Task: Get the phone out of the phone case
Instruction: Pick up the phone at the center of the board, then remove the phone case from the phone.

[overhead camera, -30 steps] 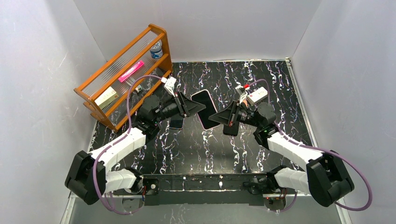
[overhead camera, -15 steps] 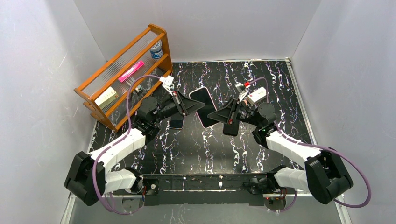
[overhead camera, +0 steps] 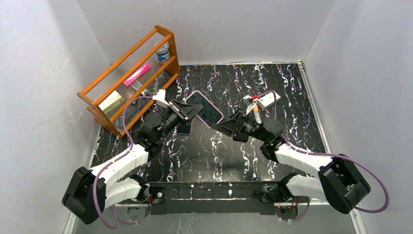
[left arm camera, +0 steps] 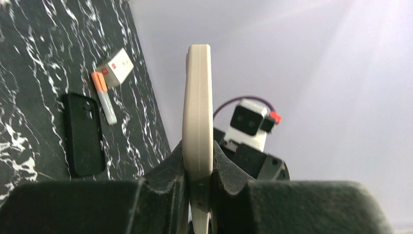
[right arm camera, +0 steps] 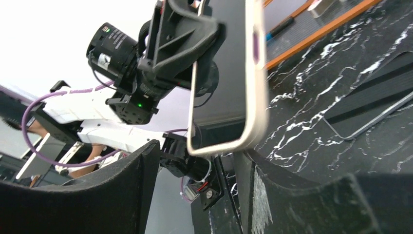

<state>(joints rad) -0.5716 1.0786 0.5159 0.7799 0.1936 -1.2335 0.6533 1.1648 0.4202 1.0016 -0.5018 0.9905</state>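
Observation:
The phone, dark screen up in its cream phone case (overhead camera: pixel 204 108), hangs above the table's middle. My left gripper (overhead camera: pixel 191 111) is shut on its left end. In the left wrist view the case (left arm camera: pixel 197 107) stands edge-on, pinched between the two pads of the left gripper (left arm camera: pixel 198 168). My right gripper (overhead camera: pixel 225 127) stands open just right of the phone's near corner. In the right wrist view the cased phone (right arm camera: pixel 229 78) rises just beyond the right gripper (right arm camera: pixel 199 183), its lower corner close to the right finger (right arm camera: pixel 292 195) and not clamped.
A wooden shelf (overhead camera: pixel 129 78) with small items stands at the back left. A white box (overhead camera: pixel 268 100) and an orange-capped marker (overhead camera: pixel 255 109) lie behind the right arm. A black phone-shaped item (left arm camera: pixel 84 134) lies beside them, and another flat dark one (overhead camera: pixel 184 128) under the left arm.
My right gripper has opened and let go of the phone. The left gripper closed on the phone's other end and swung it toward the back left.

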